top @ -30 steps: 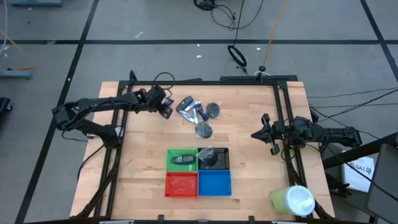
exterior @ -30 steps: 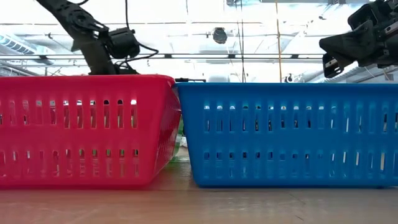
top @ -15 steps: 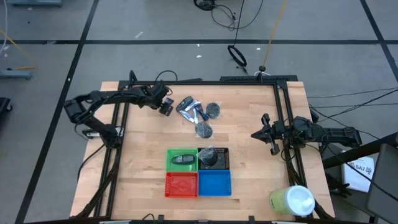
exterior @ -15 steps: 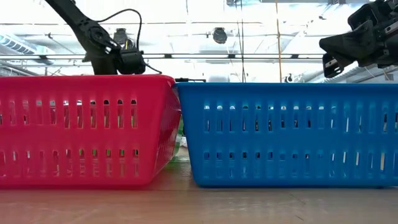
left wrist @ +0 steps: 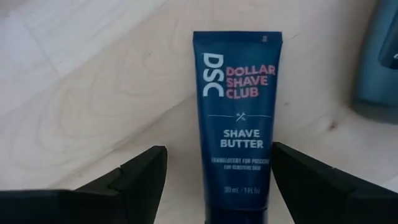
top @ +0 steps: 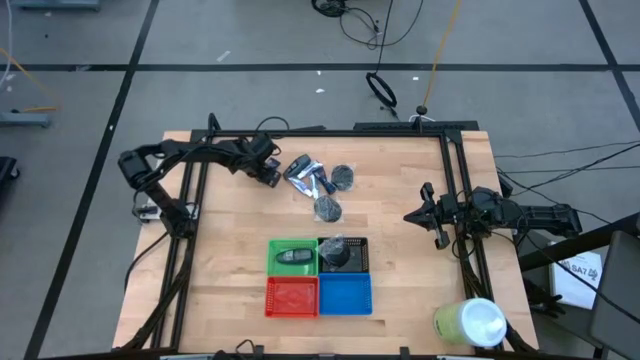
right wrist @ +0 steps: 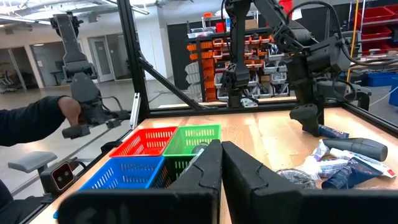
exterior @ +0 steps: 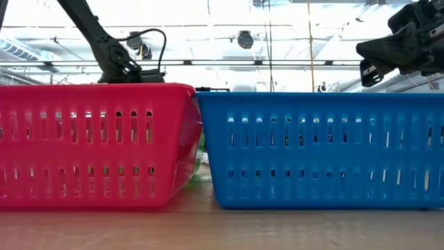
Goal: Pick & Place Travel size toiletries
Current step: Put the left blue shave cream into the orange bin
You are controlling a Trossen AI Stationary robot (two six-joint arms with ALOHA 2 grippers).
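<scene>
Over pale wood, left claw point(left wrist: 214, 180) spread wide astride glossy dark-blue tube point(left wrist: 237, 118), right claw point(right wrist: 221, 168) closed, empty.

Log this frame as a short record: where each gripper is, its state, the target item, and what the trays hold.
left gripper: open, fingers either side of the dark blue shave butter tube lying on the wooden table, not yet closed on it
right gripper: shut, waiting at the table's right edge
green tray: holds a dark grey oval
black tray: holds dark items
red tray, blue tray: nothing seen inside
</scene>
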